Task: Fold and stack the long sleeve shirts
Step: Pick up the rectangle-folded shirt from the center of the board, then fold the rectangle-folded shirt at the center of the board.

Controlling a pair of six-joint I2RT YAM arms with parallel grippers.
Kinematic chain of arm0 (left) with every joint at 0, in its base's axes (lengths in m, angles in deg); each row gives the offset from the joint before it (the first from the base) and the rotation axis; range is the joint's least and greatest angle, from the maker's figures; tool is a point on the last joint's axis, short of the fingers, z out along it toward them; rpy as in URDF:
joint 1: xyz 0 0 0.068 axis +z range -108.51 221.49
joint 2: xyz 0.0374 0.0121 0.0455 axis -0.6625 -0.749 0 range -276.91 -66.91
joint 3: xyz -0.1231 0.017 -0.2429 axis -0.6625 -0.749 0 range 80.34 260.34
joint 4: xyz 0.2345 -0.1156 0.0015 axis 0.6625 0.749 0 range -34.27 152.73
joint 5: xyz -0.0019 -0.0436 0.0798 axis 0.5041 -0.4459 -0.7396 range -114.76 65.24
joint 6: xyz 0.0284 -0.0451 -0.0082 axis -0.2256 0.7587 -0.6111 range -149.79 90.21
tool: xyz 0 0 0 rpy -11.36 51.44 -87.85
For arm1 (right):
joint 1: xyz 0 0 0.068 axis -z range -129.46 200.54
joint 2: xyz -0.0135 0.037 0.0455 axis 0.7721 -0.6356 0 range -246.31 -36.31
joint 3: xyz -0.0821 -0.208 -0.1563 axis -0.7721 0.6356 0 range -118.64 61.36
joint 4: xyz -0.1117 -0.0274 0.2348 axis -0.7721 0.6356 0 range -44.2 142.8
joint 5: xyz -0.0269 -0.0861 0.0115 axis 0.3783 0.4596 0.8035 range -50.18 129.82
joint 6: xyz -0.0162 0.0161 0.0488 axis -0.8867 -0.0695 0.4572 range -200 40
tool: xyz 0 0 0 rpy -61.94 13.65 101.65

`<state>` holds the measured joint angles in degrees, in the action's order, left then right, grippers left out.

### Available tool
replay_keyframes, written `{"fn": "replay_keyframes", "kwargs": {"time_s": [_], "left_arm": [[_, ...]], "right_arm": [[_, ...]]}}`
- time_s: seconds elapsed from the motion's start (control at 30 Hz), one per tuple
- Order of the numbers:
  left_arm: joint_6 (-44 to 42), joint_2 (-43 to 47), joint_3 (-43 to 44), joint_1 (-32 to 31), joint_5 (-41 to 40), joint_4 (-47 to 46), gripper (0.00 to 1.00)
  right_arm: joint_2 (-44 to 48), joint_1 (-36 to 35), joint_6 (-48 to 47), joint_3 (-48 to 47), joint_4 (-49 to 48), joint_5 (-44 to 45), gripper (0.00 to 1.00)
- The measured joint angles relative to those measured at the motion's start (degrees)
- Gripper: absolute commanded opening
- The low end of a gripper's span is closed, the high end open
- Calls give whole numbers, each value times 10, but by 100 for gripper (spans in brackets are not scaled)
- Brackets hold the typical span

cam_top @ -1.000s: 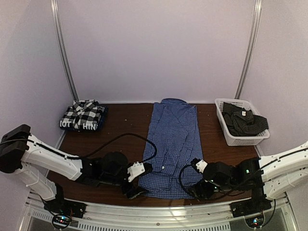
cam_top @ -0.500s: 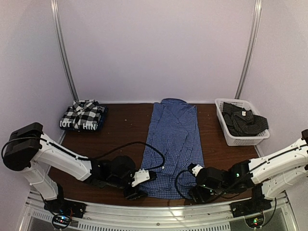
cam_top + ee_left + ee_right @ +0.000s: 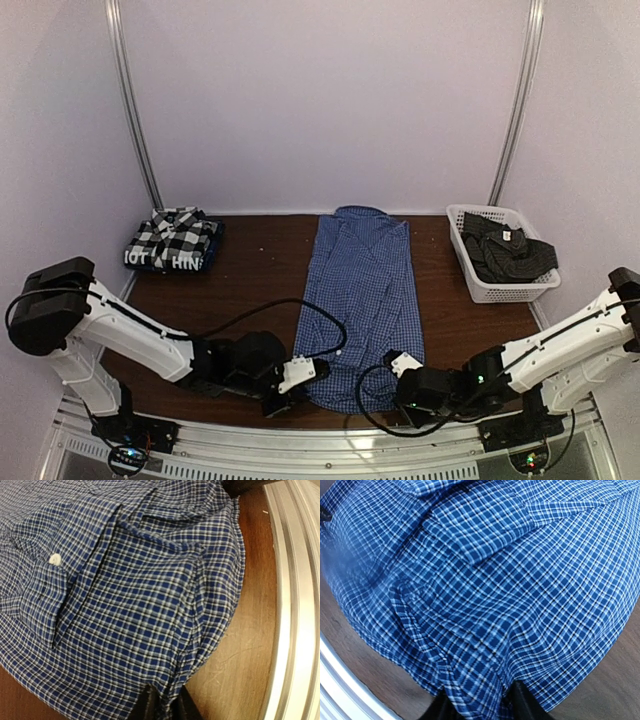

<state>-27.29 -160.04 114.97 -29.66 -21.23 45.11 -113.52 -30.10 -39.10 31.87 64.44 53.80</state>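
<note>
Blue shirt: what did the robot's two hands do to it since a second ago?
Both arms dropped lower. The left gripper closed on the blue shirt at its near left corner, and the right gripper closed on its near right corner; cloth bunches in both grips. The shirt still lies flat. The plaid shirt, the navy shirt and the basket stayed put.

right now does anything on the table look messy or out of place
Nothing looks damaged. A dark shirt lies crumpled in the white basket at the far right, spilling over its rim. The near hem of the blue check shirt is bunched up rather than flat.
</note>
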Motion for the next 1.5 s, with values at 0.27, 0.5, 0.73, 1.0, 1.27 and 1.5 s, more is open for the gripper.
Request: {"fn": "replay_keyframes", "kwargs": {"time_s": [0.27,0.5,0.73,1.0,1.27,1.5], "left_arm": [[46,16,-2,-15,0,24,0],[110,71,-2,-48,41,108,0],[139,154,16,-33,60,170,0],[112,181,90,126,118,165,0],[67,-11,274,266,211,142,0],[34,-210,478,312,250,177,0]], "right_arm": [[-23,-55,14,-24,16,10,0],[12,-111,28,-52,68,-46,0],[117,-92,26,-77,106,-57,0],[197,113,-23,-111,111,-84,0],[126,370,-154,-198,69,-173,0],[-44,515,-250,-253,33,-236,4]]}}
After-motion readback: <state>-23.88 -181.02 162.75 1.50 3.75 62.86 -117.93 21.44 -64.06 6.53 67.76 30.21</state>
